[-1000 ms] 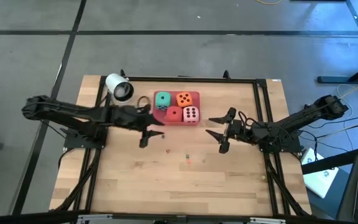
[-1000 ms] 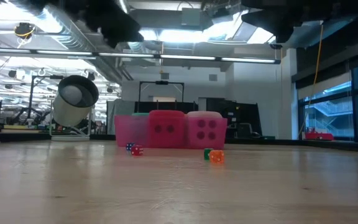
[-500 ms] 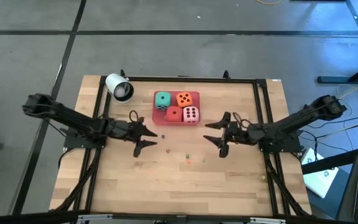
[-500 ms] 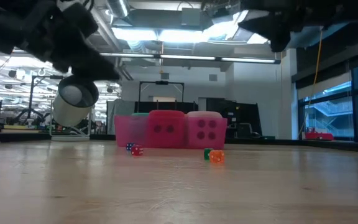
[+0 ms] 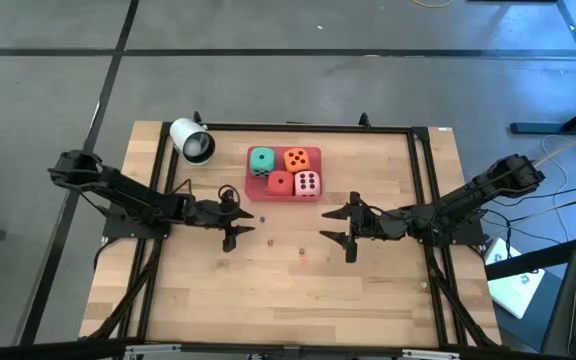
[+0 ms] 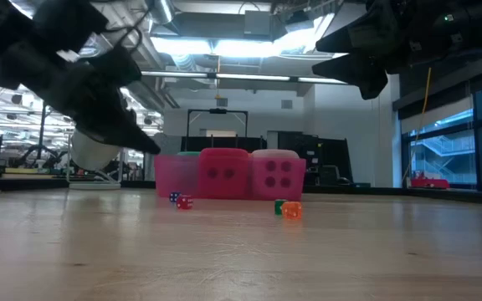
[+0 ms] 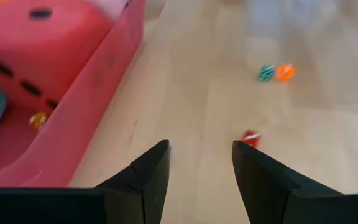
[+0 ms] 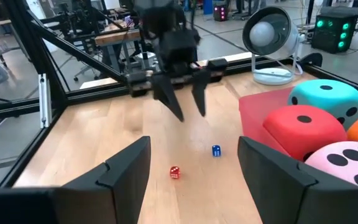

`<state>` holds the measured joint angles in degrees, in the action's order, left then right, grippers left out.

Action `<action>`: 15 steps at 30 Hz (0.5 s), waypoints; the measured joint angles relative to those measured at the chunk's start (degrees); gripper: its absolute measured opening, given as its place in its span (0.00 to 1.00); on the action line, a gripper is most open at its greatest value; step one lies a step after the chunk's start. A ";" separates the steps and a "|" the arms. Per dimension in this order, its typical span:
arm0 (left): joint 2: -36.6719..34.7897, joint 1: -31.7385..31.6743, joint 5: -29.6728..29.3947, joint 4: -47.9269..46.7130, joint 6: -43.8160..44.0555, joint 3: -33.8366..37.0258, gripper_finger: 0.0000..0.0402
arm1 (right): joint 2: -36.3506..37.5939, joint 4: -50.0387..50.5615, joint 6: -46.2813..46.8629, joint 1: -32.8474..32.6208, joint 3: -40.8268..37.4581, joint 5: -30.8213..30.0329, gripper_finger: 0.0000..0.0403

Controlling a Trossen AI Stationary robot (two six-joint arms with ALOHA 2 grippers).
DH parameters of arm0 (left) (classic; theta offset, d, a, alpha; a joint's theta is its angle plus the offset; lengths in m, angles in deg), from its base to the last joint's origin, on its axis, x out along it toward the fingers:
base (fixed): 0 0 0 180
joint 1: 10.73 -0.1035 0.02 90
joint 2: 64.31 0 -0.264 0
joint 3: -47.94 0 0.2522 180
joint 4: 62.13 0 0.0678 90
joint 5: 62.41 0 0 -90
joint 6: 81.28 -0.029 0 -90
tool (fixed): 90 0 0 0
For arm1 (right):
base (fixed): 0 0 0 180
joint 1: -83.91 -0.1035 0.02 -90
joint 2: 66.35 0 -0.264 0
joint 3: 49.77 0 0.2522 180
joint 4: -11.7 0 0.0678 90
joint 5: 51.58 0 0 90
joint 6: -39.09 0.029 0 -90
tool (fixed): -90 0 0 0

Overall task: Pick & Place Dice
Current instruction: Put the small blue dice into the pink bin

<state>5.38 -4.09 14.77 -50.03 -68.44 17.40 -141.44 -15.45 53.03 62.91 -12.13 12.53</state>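
Dice sit together in the pink tray (image 5: 313,155) at the bench's (image 5: 198,290) far middle: teal die (image 5: 261,160), orange die (image 5: 296,159), red die (image 5: 280,184), pink die (image 5: 307,184). Nearer, left claw (image 5: 236,226) and right claw (image 5: 340,226) hover, both released and empty. Low view: tiny dice (image 6: 289,210) lie before the tray. Left wrist view: parted fingers (image 7: 148,177) hang over bare wood.

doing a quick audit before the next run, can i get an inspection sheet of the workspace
surface: bare wooden table inside a black frame
job's things: teal die, orange die, red die and pink die all sit in the pink tray; tiny dice loose on the wood
clutter: white lamp at a far corner
grippers: left gripper and right gripper over the table centre, jaws open, empty
cables: loops by the right arm's base
surroundings: grey floor, workshop behind
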 joint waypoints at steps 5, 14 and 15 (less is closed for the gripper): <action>5.42 -3.35 1.92 -0.42 1.23 -1.53 0.42 | 0.00 0.00 -0.69 0.00 0.00 0.00 0.60; 15.86 -5.79 5.29 -0.77 -2.40 -7.30 0.42 | 0.00 0.22 -1.31 0.00 0.00 0.02 0.60; 16.73 -5.80 5.27 -0.84 -2.85 -7.41 0.42 | 0.00 0.22 -1.32 0.00 0.00 0.01 0.60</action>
<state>22.10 -9.89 20.04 -50.87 -71.29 9.99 -141.44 -15.23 51.71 62.91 -12.13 12.55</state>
